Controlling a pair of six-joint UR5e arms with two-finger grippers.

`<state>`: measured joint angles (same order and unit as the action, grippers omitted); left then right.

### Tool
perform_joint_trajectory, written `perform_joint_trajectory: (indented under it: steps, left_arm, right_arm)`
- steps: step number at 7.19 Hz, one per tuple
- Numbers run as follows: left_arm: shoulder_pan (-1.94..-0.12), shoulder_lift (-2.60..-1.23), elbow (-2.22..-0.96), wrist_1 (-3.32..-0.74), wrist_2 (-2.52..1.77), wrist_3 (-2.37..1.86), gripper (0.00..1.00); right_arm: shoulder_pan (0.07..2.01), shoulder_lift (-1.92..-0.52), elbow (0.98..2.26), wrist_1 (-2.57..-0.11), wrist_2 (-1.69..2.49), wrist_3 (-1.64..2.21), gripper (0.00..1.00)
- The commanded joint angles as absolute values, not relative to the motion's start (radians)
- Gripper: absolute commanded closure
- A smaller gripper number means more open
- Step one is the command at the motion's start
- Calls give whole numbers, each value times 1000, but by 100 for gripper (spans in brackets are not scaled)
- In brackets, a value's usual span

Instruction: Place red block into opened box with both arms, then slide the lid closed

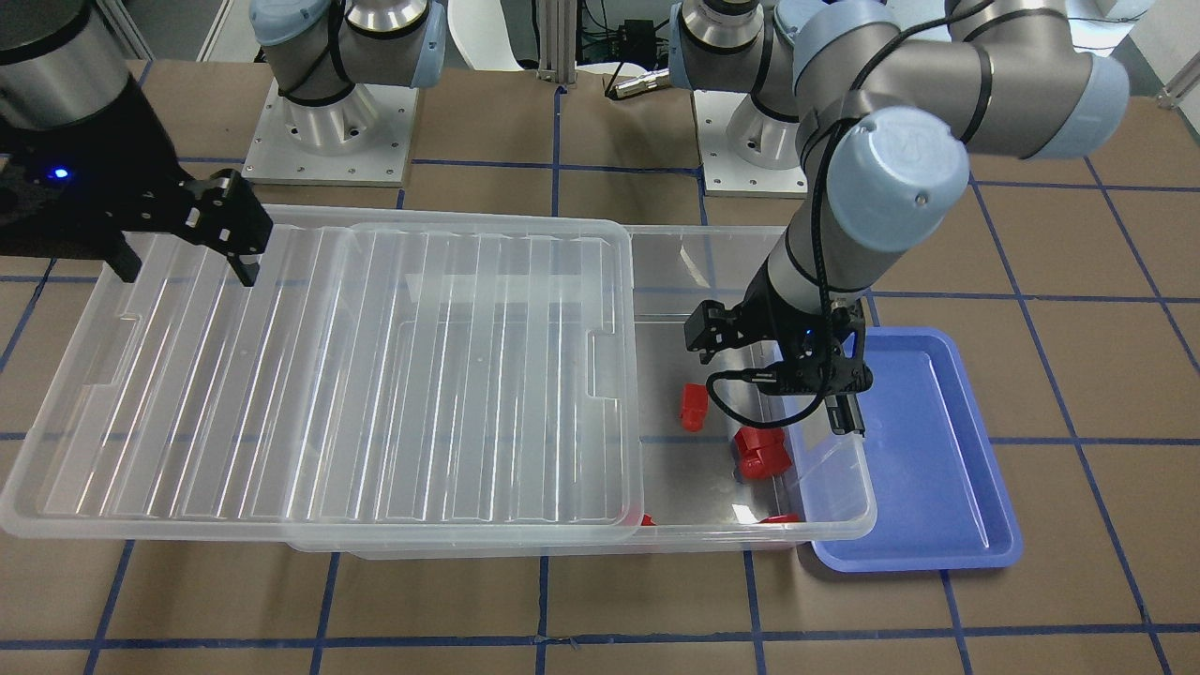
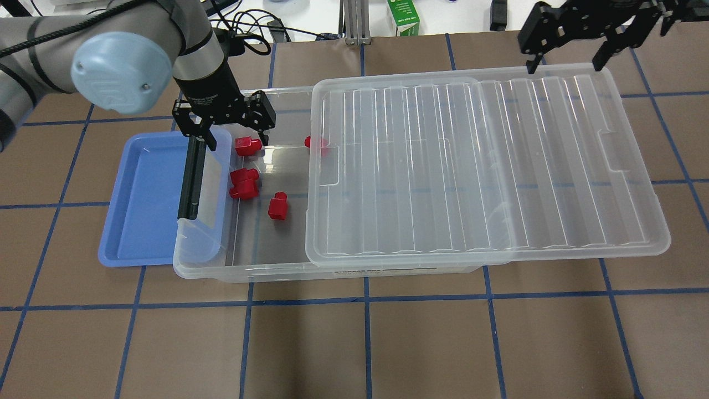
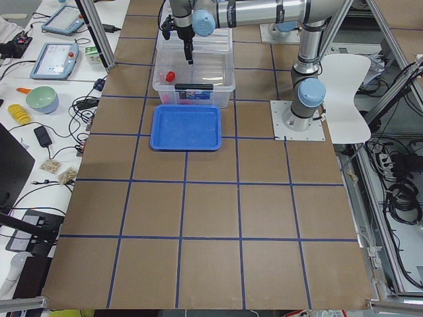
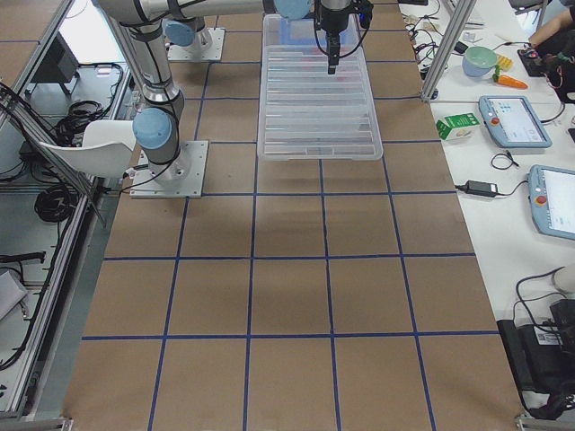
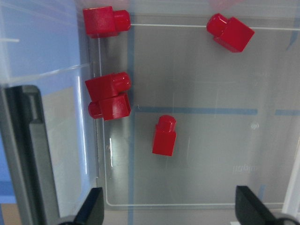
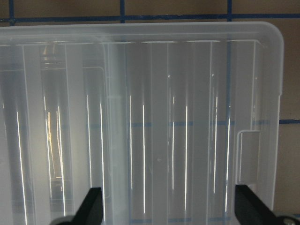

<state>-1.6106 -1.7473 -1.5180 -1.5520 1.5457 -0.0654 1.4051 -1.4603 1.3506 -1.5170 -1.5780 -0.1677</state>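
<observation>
The small red block (image 2: 277, 206) (image 1: 693, 407) (image 5: 164, 136) lies on the floor of the clear box (image 2: 249, 274) (image 1: 844, 492), in its uncovered end. My left gripper (image 2: 235, 136) (image 1: 773, 375) (image 5: 171, 211) hangs open over that end and holds nothing. The ribbed lid (image 2: 471, 166) (image 1: 328, 375) (image 6: 154, 131) rests on the box, shifted toward my right and overhanging that end. My right gripper (image 2: 566, 64) (image 1: 187, 267) (image 6: 169, 208) is open above the lid's far corner.
Four other red pieces (image 2: 247, 146) (image 2: 316, 142) also lie in the box. A blue tray (image 2: 138, 199) (image 1: 937, 469) sits against the box's black clip bar (image 2: 191, 177). A green carton (image 2: 404, 16) stands beyond the table.
</observation>
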Motion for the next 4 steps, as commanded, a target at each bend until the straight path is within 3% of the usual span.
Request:
perform_joint_trajectory:
  steps: [1, 4]
  left_arm:
    - [-1586, -1642, -1516, -1627, 1580, -43, 0]
    - [-1520, -1571, -1539, -1687, 1623, 15, 0]
  right_arm:
    - [1251, -1462, 1347, -1513, -1577, -387, 0]
    - [1002, -1430, 1396, -1526, -1575, -586, 0]
